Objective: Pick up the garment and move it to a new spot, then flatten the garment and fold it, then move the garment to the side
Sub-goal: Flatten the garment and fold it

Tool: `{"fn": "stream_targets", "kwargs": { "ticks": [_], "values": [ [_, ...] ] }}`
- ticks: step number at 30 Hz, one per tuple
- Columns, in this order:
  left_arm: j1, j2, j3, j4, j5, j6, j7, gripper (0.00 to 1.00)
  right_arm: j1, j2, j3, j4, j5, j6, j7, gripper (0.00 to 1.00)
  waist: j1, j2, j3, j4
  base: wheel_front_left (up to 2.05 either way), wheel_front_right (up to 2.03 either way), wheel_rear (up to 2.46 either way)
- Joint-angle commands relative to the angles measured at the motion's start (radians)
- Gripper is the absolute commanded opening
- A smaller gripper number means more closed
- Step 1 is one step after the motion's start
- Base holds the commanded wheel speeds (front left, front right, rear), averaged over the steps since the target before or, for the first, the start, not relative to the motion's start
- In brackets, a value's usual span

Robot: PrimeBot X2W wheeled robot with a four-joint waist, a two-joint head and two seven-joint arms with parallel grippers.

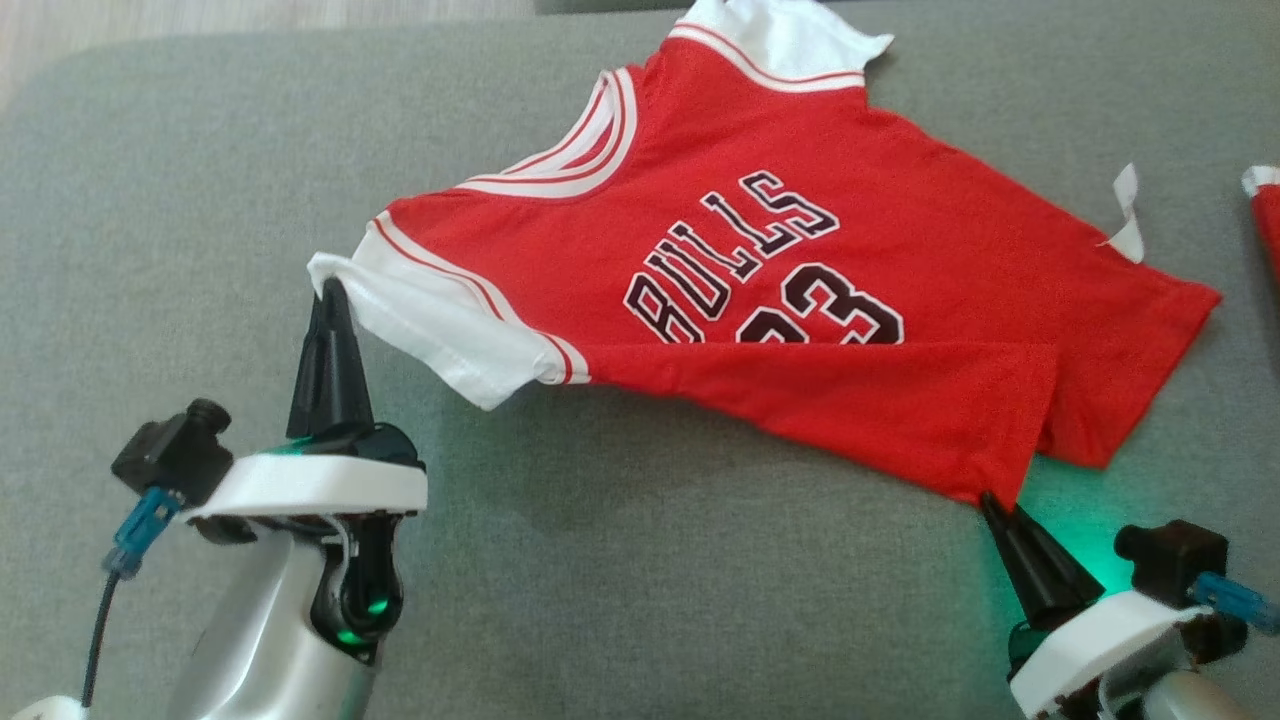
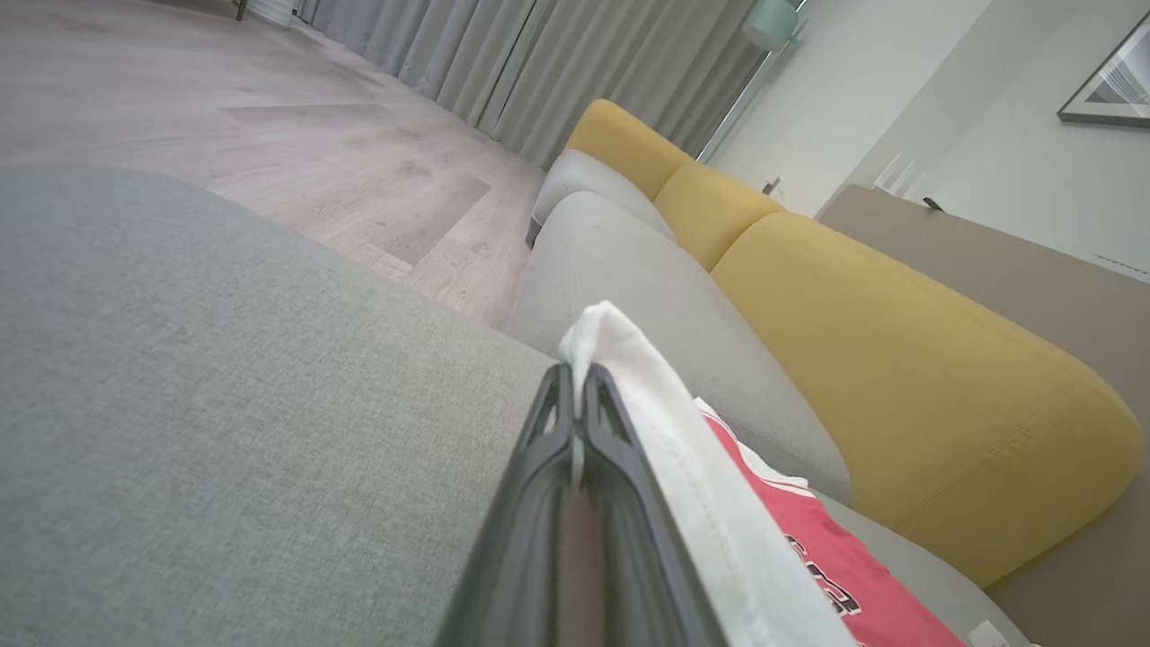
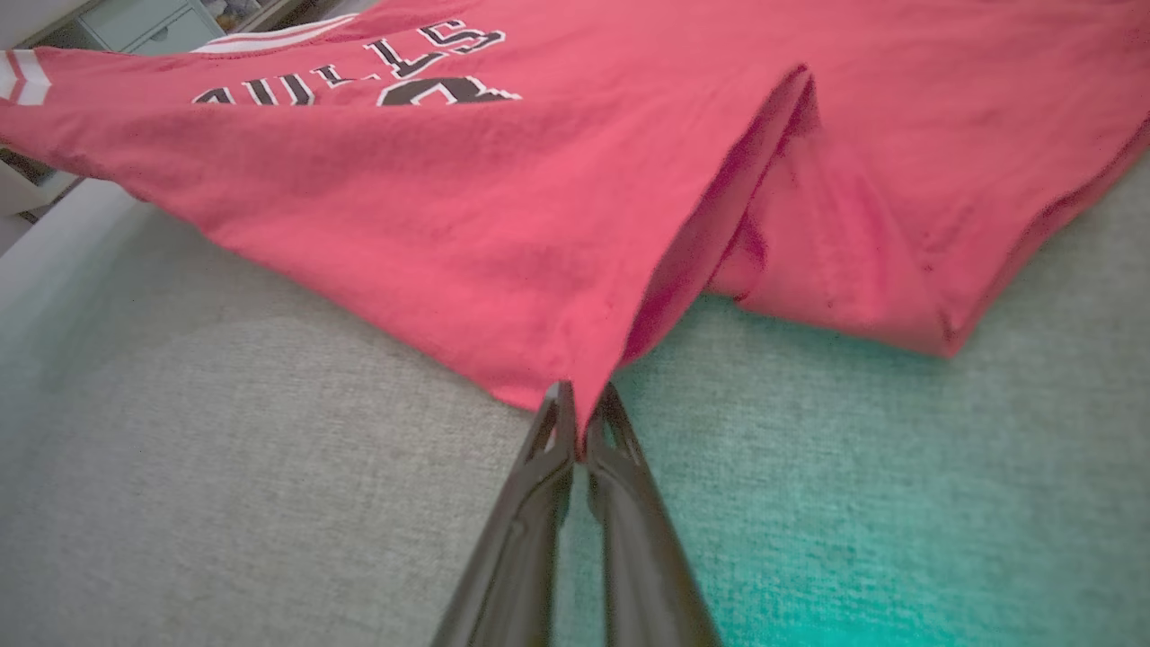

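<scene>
The left pincer (image 1: 330,288) is seen clenched on the white sleeve edge of the garment (image 1: 900,250), the cloth being pinched between the tips and lifted slightly off the surface. In the left wrist view the same closed tips (image 2: 575,382) are wrapped by the white hem of the garment (image 2: 665,422). The right pincer (image 1: 988,500) is shut on the lower corner of the red hem. In the right wrist view that corner of the garment (image 3: 503,225) is drawn to a point between the closed tips (image 3: 582,400), with a folded-over flap raised above the cushion.

The garment, a red jersey with white trim and dark lettering, is spread across the middle of the grey cushion (image 1: 650,600), its near edge doubled over. A white tag (image 1: 1127,215) is stuck up at its far side. A second red item (image 1: 1266,215) is cut off by the right edge, apart from the jersey. The jersey's near edge runs between the pincers.

A green glow is cast on the cushion beside the right pincer. Beyond it, a yellow backrest (image 2: 898,341), a wooden floor (image 2: 269,108), grey curtains (image 2: 557,63) and a framed picture (image 2: 1110,85) can be made out.
</scene>
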Motion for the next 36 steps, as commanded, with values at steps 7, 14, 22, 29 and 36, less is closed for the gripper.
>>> {"fn": "stream_targets", "kwargs": {
  "ticks": [7, 14, 22, 29, 36],
  "values": [
    [-0.027, 0.045, 0.065, -0.109, -0.032, -0.015, 0.011, 0.00, 0.018, -0.104, -0.070, -0.221, 0.089, -0.001, -0.074, 0.00, 0.0000, 0.0000, -0.092, -0.031, 0.00, 0.00, 0.00],
    [-0.147, 0.081, 0.091, -0.319, -0.091, 0.026, 0.149, 0.00, -0.009, -0.247, -0.303, -0.541, 0.125, -0.001, -0.006, 0.00, 0.0000, 0.0000, -0.171, -0.055, 0.00, 0.00, 0.00],
    [-0.394, 0.093, 0.103, -0.443, -0.126, 0.086, 0.284, 0.00, -0.240, -0.340, -0.392, -0.641, 0.113, -0.001, 0.153, 0.00, 0.0000, 0.0000, -0.185, -0.072, 0.00, 0.00, 0.00],
    [-0.723, 0.087, 0.090, -0.233, -0.091, 0.109, 0.337, 0.00, -0.697, -0.324, -0.198, -0.371, 0.116, -0.001, 0.186, 0.00, 0.0000, 0.0000, -0.064, -0.065, 0.00, 0.00, 0.00],
    [-0.984, 0.080, 0.076, 0.026, -0.018, 0.069, 0.262, 0.00, -1.035, -0.216, -0.053, -0.096, 0.096, -0.001, 0.125, 0.00, 0.0000, 0.0000, 0.111, -0.032, 0.00, 0.00, 0.00]
  ]
}}
